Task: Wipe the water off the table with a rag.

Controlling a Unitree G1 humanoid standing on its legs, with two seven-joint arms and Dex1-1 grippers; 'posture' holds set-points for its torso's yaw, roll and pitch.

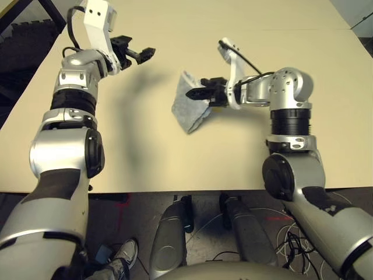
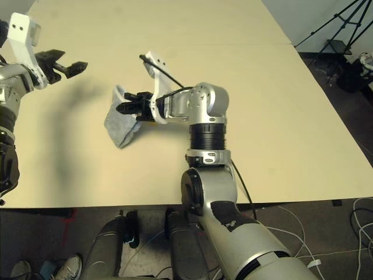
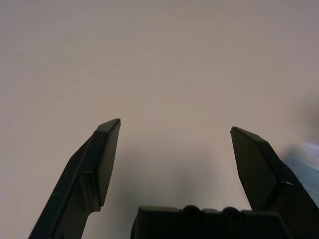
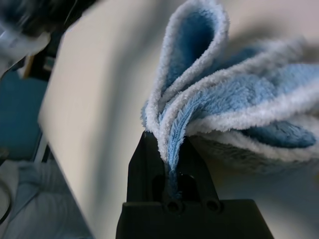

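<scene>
Pinching one small grey-blue terry rag with a whitish edge [image 1: 189,108], my right gripper [image 1: 197,92] has its two black fingers clamped on a bunched fold of the cloth; the right wrist view shows the folds [image 4: 219,99] squeezed between them. One rag, two grippers, one table: that is the whole count. The rag sits near the middle of the large pale beige smooth-topped table [image 1: 245,35], its lower corner touching the surface while the pinched part rises slightly. My left gripper [image 1: 143,53] hovers above the table on the far left, well apart from the rag, its two fingers [image 3: 102,159] spread wide with nothing between them and only bare tabletop beneath. Around the rag the surface lies open on every side: broad room to the far side, to the right, and toward the near edge. The table's left edge runs close behind my left arm. I cannot make out any droplets of water on the surface.
</scene>
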